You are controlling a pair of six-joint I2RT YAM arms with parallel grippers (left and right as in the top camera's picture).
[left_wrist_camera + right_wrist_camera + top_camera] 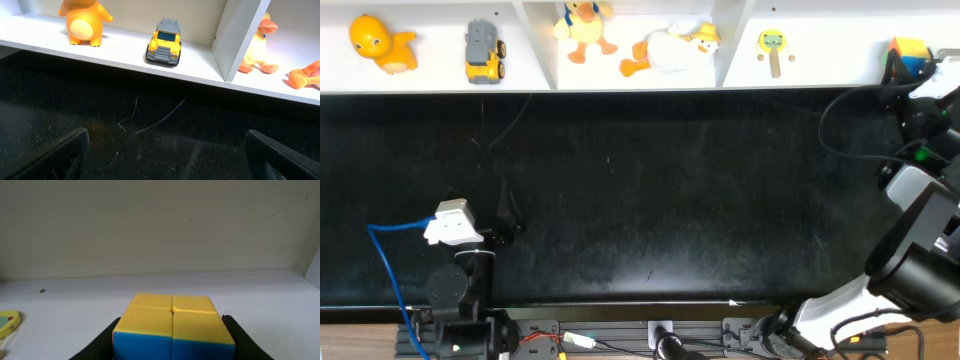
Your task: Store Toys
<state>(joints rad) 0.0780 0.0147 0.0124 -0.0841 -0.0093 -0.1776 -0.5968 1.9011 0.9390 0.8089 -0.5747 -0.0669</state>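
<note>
A cube (172, 322) with a yellow top and a blue front sits between the fingers of my right gripper (172, 340), which is shut on it. It is low over the white shelf floor (260, 300), in the rightmost compartment. From above, the cube (910, 52) shows at the shelf's far right with the right gripper (908, 72) at it. My left gripper (507, 212) hovers open over the black mat at the left, nothing between its fingers (60, 150). It faces the shelf.
The white shelf (640, 80) runs along the far edge with dividers. It holds an orange dinosaur-like figure, a yellow truck (484, 52), two plush ducks (585, 28) (670, 50) and a green rattle (773, 50). A blue cable (390, 260) trails at the left arm.
</note>
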